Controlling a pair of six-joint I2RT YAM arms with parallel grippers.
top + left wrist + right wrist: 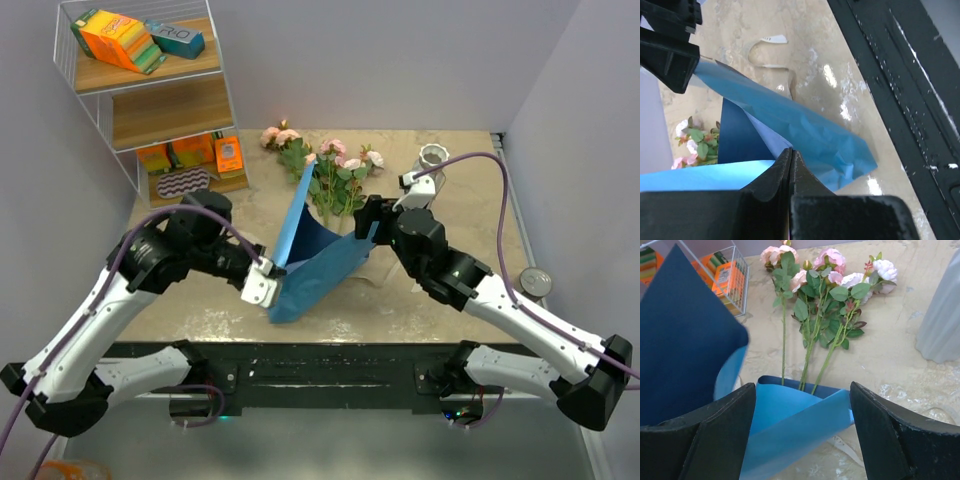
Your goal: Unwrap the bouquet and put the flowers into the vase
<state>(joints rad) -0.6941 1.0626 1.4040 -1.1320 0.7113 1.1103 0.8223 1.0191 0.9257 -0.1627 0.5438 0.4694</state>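
Left end effector [791, 153]: jaws fully closed, pinching the near-left corner of the blue paper [320, 262] and holding that corner well above the bench [190, 312].
Right end effector [801, 390]: fingers spread wide. A curled edge of the paper lies between them, but neither finger presses on it, so it grips nothing.
Blue paper: curled into a loose cone shape. One flap stands up toward the far side, and the rest sags in a loose fold between the two arms.
Flowers [338, 172]: pink roses with green leaves lying flat on the bench past the paper. The heads point to the far wall and the stem ends run under the paper's far edge. One rose lies a little apart on the left of the bunch.
Vase [433, 157]: white and ribbed, standing upright near the far right of the bench. It is just right of the rose heads and not touching them.
Ribbon [774, 38]: cream and untied, lying curled on the bench beside the paper.
Wire shelf [150, 95]: at the far left corner, with coloured boxes [118, 40] on its boards.
Metal can [535, 283]: at the right edge of the bench, well apart from the flowers.
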